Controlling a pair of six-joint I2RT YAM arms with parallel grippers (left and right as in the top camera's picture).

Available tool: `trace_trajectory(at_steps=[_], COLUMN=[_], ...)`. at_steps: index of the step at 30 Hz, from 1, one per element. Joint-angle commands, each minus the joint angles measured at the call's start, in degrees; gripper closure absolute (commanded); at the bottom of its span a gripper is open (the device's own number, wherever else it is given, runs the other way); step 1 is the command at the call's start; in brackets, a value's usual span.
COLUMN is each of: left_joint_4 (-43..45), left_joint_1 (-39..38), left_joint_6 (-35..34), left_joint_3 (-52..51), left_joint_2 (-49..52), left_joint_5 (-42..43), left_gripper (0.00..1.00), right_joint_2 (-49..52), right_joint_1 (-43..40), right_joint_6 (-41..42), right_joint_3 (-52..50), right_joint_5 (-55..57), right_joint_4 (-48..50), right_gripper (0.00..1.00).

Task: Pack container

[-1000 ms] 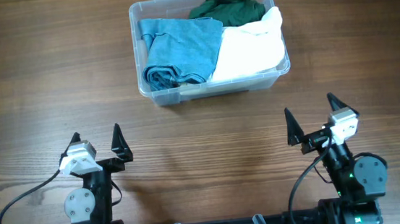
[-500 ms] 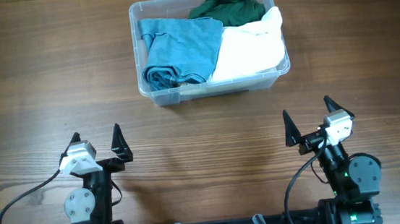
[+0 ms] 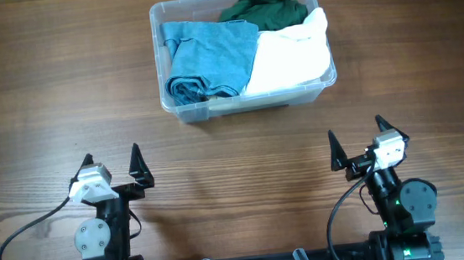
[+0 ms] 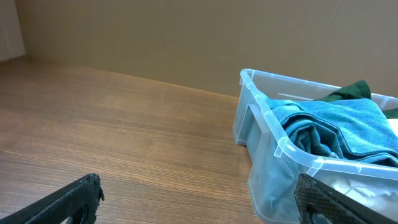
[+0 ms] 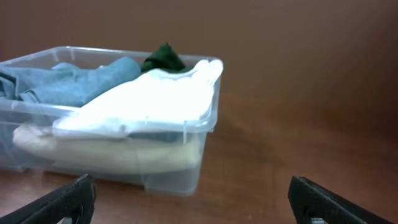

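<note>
Inside, container [image 3: 183, 114] holds blue [image 3: 207, 58], white [image 3: 289, 55], green cloths [image 3: 263, 6].

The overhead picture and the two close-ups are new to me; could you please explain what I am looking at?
It is a robot with two arms at a wooden table. One camera looks straight down; the other two sit on the wrists, so the dark tips in their lower corners are the arms' own fingers. The left gripper and the right gripper are open and hold nothing. On the table stands a clear plastic container holding a blue cloth, a white cloth and a dark green cloth.
</note>
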Motion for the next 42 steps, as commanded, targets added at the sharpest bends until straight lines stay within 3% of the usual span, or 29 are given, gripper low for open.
trace_trajectory(at_steps=[1,42], left_joint_4=[-0.02,-0.02], left_joint_1=[0.48,0.48], left_joint_6=[-0.11,-0.11], left_joint_3=[-0.46,-0.46], left_joint_2=[-0.42,-0.42], left_joint_5=[-0.52,-0.52], left_gripper=[0.0,0.0], right_joint_2=[-4.76,-4.07], right_joint_1=[-0.28,-0.28], right_joint_6=[-2.29,-1.75], right_joint_3=[-0.15,-0.15], right_joint_5=[1.55,1.57], right_joint_4=[0.09,0.13], right_gripper=[0.0,0.0])
